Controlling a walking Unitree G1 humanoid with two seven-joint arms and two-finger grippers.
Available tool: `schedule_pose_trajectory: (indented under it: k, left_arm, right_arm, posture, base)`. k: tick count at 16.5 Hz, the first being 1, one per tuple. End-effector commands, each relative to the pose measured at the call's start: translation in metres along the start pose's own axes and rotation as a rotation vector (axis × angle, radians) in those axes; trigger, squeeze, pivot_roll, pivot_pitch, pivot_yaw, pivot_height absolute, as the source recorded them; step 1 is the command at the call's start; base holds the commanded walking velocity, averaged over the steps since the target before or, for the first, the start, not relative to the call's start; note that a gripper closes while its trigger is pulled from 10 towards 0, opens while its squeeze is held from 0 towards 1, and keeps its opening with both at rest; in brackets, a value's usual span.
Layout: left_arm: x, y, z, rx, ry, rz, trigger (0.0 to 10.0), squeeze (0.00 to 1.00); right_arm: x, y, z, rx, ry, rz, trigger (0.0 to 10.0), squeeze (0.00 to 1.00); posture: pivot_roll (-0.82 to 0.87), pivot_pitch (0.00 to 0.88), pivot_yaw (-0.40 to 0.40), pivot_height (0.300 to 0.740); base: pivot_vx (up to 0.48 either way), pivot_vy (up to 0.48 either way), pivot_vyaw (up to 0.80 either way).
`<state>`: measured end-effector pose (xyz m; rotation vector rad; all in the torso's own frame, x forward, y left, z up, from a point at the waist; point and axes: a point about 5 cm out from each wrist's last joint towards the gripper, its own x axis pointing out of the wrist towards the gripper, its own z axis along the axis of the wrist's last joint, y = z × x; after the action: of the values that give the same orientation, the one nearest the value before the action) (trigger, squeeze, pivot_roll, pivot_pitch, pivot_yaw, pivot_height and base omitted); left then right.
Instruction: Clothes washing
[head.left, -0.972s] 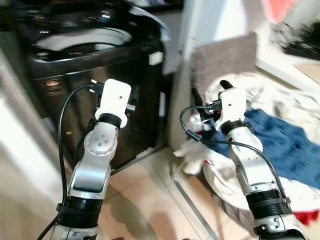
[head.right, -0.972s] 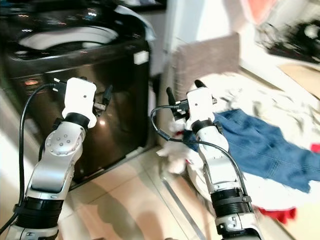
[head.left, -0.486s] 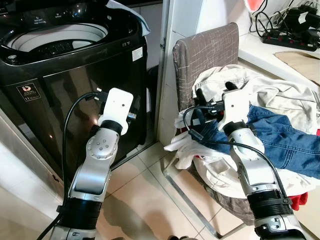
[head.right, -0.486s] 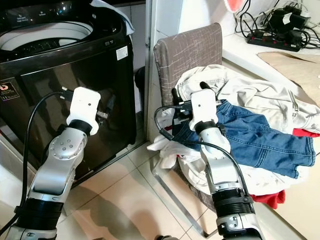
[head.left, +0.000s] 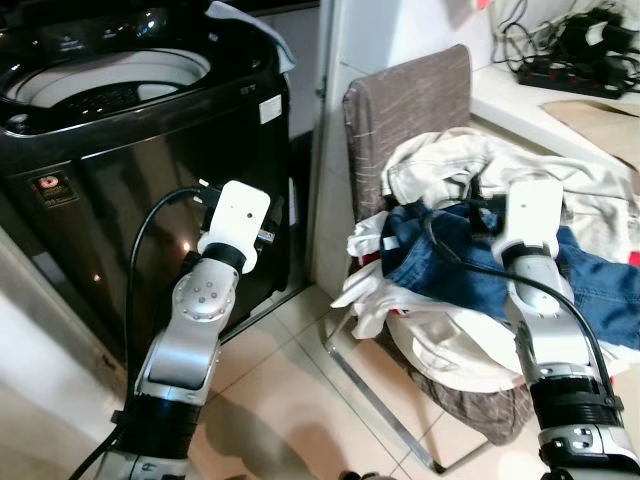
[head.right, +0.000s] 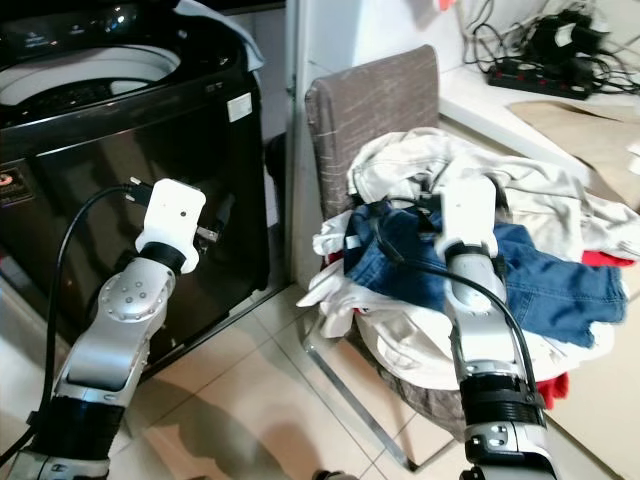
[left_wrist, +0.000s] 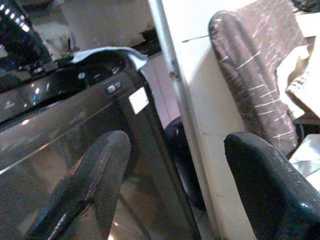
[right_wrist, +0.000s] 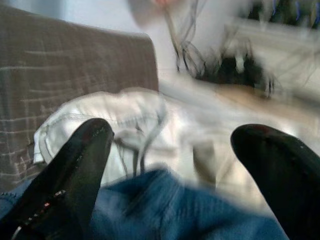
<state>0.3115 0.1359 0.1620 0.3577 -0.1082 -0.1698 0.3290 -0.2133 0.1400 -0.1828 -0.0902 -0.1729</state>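
Two grippers are up in front of the robot, both with fingers spread wide and holding nothing. The right gripper hangs over the heap of clothes on the chair, its fingers set apart above the jeans, with the cream jacket just beyond them; the right wrist view is blurred, so I cannot tell whether the fingertips touch cloth. The left gripper is held in front of the washing machine, apart from it, pointing toward the gap between the machine and the chair. The machine stands to the left of the chair with its lid up and the drum open; a pale cloth lies over its rear corner. A white garment hangs off the chair's near edge, and something red shows under the pile. Judged step: picking the first garment from the chair, grasp not yet made. The next move would call for lowering the right gripper into the jeans and closing on a thick fold, then lifting clear of the jacket before carrying it left to the drum. Risk: tangled garments may drag along.
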Motion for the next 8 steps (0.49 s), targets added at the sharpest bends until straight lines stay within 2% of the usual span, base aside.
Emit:
schedule_pose_trajectory:
  k: [1, 2, 4, 6, 8]
  left_arm:
    - [0.004, 0.001, 0.004, 0.014, -0.018, -0.013, 10.0, 0.00]
    - [0.006, 0.007, 0.006, 0.021, -0.024, -0.007, 10.0, 0.00]
    - [0.007, 0.008, 0.007, 0.028, -0.032, -0.012, 10.0, 0.00]
    - [0.010, 0.011, 0.010, 0.041, -0.047, -0.018, 10.0, 0.00]
    - [0.011, 0.014, 0.012, 0.050, -0.055, -0.019, 10.0, 0.00]
  right_arm:
    - [0.000, -0.002, -0.007, 0.124, 0.060, -0.020, 10.0, 0.00]
    - [0.002, 0.003, -0.001, 0.259, 0.064, -0.035, 10.0, 0.00]
    - [0.004, 0.007, 0.004, 0.308, 0.057, -0.042, 10.0, 0.00]
    - [0.013, 0.000, -0.016, 0.585, 0.220, -0.151, 10.0, 0.00]
    - [0.020, -0.004, -0.024, 0.673, 0.272, -0.184, 10.0, 0.00]
  posture:
    - [-0.02, 0.000, -0.025, 0.740]
    - [-0.03, 0.000, -0.017, 0.740]
    - [-0.03, 0.000, -0.011, 0.740]
    - [-0.03, 0.000, 0.003, 0.740]
    - [-0.02, 0.000, 0.015, 0.740]
  base:
    - [0.000, 0.000, 0.00]
    - [0.000, 0.000, 0.00]
    - [0.000, 0.000, 0.00]
    - [0.000, 0.000, 0.00]
    - [0.000, 0.000, 0.00]
